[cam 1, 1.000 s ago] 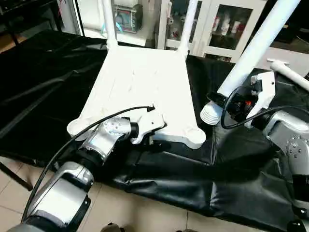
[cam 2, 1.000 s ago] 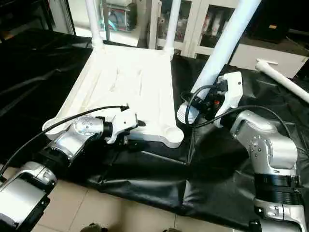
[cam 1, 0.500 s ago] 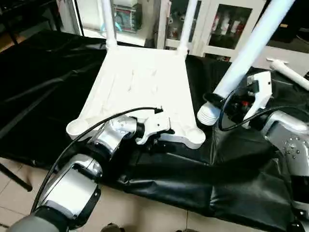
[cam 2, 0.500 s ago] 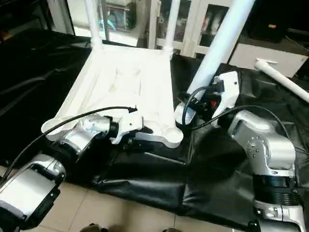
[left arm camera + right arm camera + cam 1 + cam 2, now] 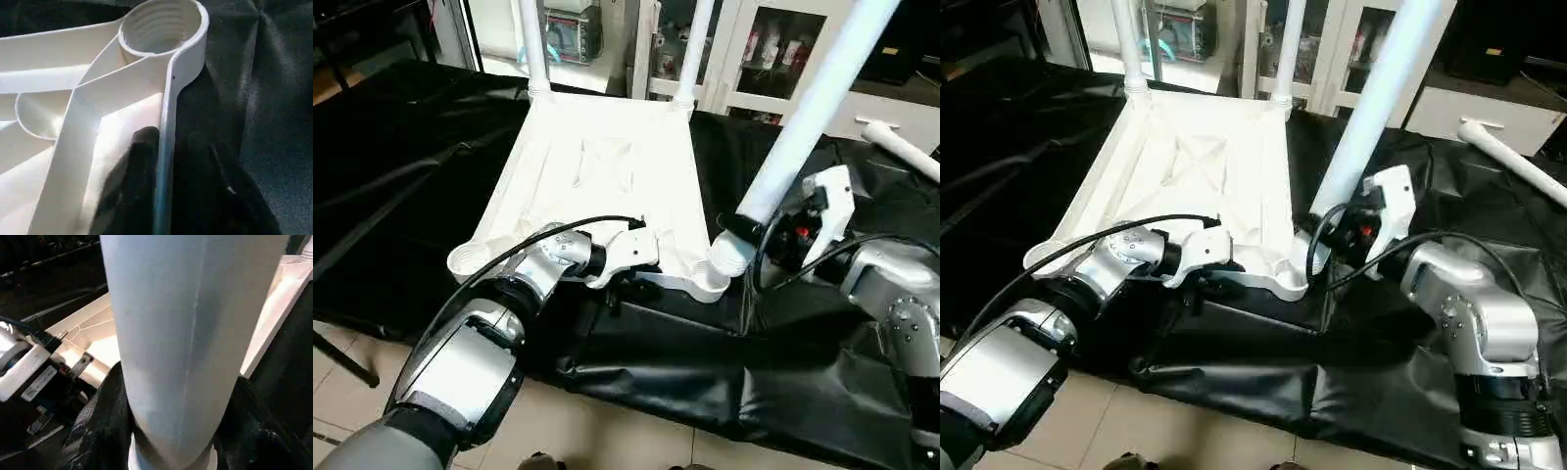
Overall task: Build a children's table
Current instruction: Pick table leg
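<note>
Leg (image 5: 808,113): gripped by right gripper (image 5: 756,233); had moved from beside tabletop (image 5: 597,176) onto its near right corner socket.
Left gripper (image 5: 164,161): had closed astride tabletop's near edge.

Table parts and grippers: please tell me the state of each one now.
tabletop: upside down on the black cover, ribs up
two far legs: standing in far corner sockets
held leg: tilted, ribbed end at near right socket
fourth leg: lying loose
left gripper: straddling near rim
right gripper: shut on held leg
</note>
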